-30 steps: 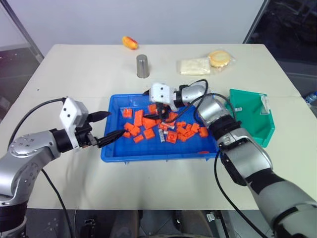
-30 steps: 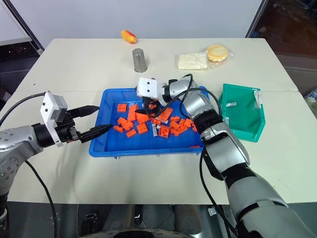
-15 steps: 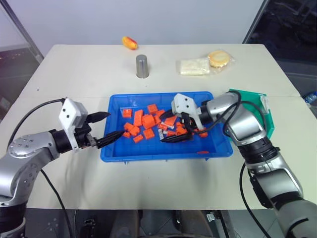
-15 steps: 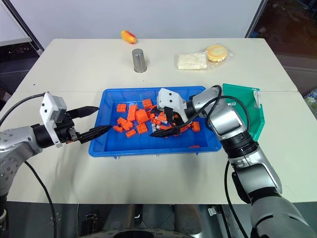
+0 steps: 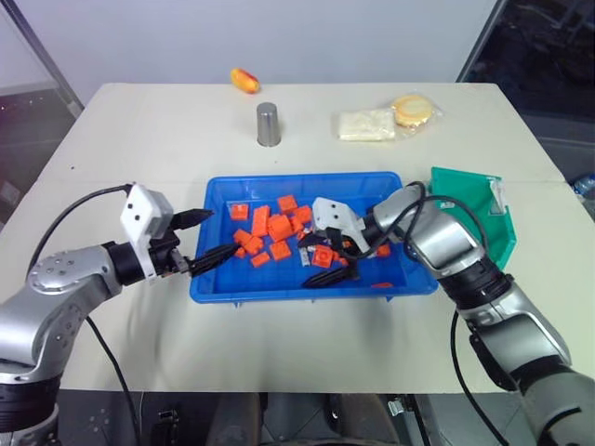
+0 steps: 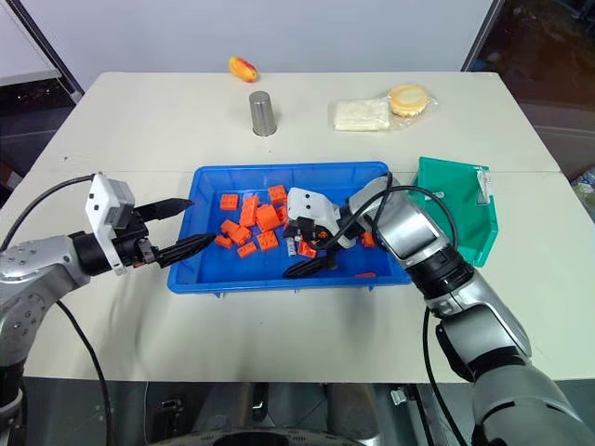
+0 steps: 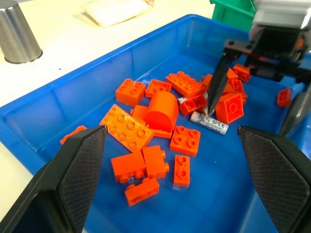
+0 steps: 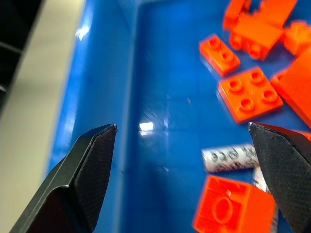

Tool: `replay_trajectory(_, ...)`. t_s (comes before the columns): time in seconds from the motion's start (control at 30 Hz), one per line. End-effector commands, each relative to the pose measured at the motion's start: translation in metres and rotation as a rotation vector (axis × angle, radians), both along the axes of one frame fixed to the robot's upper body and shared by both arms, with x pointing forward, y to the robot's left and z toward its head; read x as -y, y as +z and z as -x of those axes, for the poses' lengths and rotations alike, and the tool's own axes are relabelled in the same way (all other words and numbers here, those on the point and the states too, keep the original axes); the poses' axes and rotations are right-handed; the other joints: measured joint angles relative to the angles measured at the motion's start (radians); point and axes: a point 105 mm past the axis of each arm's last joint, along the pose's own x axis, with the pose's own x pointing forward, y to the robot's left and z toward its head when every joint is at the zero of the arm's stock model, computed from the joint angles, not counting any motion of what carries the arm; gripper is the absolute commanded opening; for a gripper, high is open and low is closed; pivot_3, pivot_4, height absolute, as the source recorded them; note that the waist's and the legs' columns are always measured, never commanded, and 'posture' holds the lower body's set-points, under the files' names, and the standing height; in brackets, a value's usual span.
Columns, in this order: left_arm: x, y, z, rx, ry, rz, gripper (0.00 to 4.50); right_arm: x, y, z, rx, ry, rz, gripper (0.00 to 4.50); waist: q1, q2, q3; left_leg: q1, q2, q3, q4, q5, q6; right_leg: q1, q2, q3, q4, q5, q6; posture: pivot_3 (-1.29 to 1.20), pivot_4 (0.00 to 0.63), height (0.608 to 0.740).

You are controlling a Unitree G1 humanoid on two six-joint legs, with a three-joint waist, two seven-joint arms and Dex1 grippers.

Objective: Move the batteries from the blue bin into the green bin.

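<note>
The blue bin (image 5: 279, 293) sits mid-table, holding several orange blocks (image 5: 279, 226) and batteries. One battery (image 8: 228, 158) lies on the bin floor beside an orange block, also seen as a small white cylinder (image 7: 209, 123). My right gripper (image 5: 309, 263) is open and low inside the bin, pointing toward my left. That battery lies between its fingers, close to one fingertip (image 8: 272, 145). My left gripper (image 5: 221, 232) is open, hovering over the bin's left rim, with nothing in it. The green bin (image 5: 474, 218) stands just right of the blue bin.
At the far side of the table stand a steel cup (image 5: 268, 124), an orange-yellow fruit-like object (image 5: 244, 80) and two wrapped food packs (image 5: 364, 124), (image 5: 412, 110). Bare tabletop surrounds the bins, and the table's front edge is close below the blue bin.
My right gripper swung from the far side of the blue bin toward its near middle, dropping lower and turning, still open. The left gripper has barely moved.
</note>
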Motion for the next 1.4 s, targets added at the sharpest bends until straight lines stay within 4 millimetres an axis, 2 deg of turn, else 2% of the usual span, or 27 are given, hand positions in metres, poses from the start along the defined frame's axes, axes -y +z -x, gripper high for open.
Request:
replay_trajectory(0.03,0.002,0.009,0.000,0.052,0.002,0.008,4.50,-0.003,0.001,-0.014,0.100,0.018,0.042,4.43,-0.001,0.000,0.000,0.000,0.000,0.000,0.000,0.000,0.000,0.000,0.000,0.000,0.000,0.000,0.000,0.00,0.150,0.740)
replay_trajectory(0.27,0.001,0.008,0.001,0.055,0.012,0.014,4.50,-0.004,-0.006,-0.032,0.164,0.013,0.088,4.43,0.000,0.000,0.000,0.000,0.000,0.000,0.000,0.000,0.000,0.000,0.000,0.000,0.000,0.000,0.000,0.00,0.150,0.740)
replay_trajectory(0.67,0.003,0.007,0.000,0.058,0.013,0.019,4.50,-0.020,-0.007,-0.040,0.249,0.035,0.079,4.43,-0.001,0.000,0.000,0.000,0.000,0.000,0.000,0.000,0.000,0.000,0.000,0.000,0.000,0.000,0.000,0.00,0.150,0.740)
replay_trajectory(0.7,0.003,0.007,0.000,0.059,0.013,0.019,4.50,-0.021,-0.007,-0.041,0.251,0.032,0.077,3.93,-0.001,0.000,0.000,0.000,0.000,0.000,0.000,0.000,0.000,0.000,0.000,0.000,0.000,0.000,0.000,0.00,0.150,0.740)
replay_trajectory(0.73,0.004,0.007,-0.001,0.059,0.013,0.019,4.50,-0.023,-0.007,-0.041,0.252,0.030,0.076,3.69,-0.001,0.000,0.000,0.000,0.000,0.000,0.000,0.000,0.000,0.000,0.000,0.000,0.000,0.000,0.000,0.00,0.150,0.740)
replay_trajectory(0.77,0.004,0.007,-0.001,0.060,0.013,0.019,4.50,-0.024,-0.007,-0.042,0.253,0.030,0.077,3.25,-0.001,0.000,0.000,0.000,0.000,0.000,0.000,0.000,0.000,0.000,0.000,0.000,0.000,0.000,0.000,0.00,0.150,0.740)
replay_trajectory(0.97,0.003,0.008,0.000,0.064,0.018,0.016,4.50,-0.024,-0.011,-0.039,0.246,0.050,0.093,0.14,0.000,0.000,0.000,0.000,0.000,0.000,0.000,0.000,0.000,0.000,0.000,0.000,0.000,0.000,0.000,0.00,0.150,0.740)
replay_trajectory(1.1,0.002,0.008,0.001,0.063,0.014,0.012,4.50,-0.025,-0.008,-0.039,0.263,0.047,0.079,0.03,-0.001,0.000,0.000,0.000,0.000,0.000,0.000,0.000,0.000,0.001,0.000,0.000,0.000,0.000,0.000,0.00,0.150,0.740)
replay_trajectory(1.23,0.003,0.010,0.005,0.056,-0.011,0.006,4.50,-0.030,0.011,-0.045,0.300,0.015,0.026,0.03,-0.001,0.000,0.000,0.000,0.000,0.000,0.000,0.000,0.000,0.000,0.000,0.000,0.000,0.000,0.000,0.00,0.150,0.740)
replay_trajectory(1.3,0.004,0.014,0.007,0.059,-0.038,0.019,4.50,-0.030,0.031,-0.050,0.334,-0.011,-0.017,0.03,-0.001,0.000,0.000,0.000,0.000,0.000,0.000,0.000,0.000,0.000,0.000,0.000,0.000,0.000,0.000,0.00,0.150,0.740)
replay_trajectory(1.4,0.010,0.026,0.008,0.074,-0.100,0.056,4.50,-0.022,0.074,-0.058,0.400,-0.068,-0.089,0.03,-0.001,0.000,0.001,0.000,0.000,0.000,0.000,0.000,0.000,0.000,0.000,0.000,0.000,0.000,0.000,0.00,0.150,0.740)
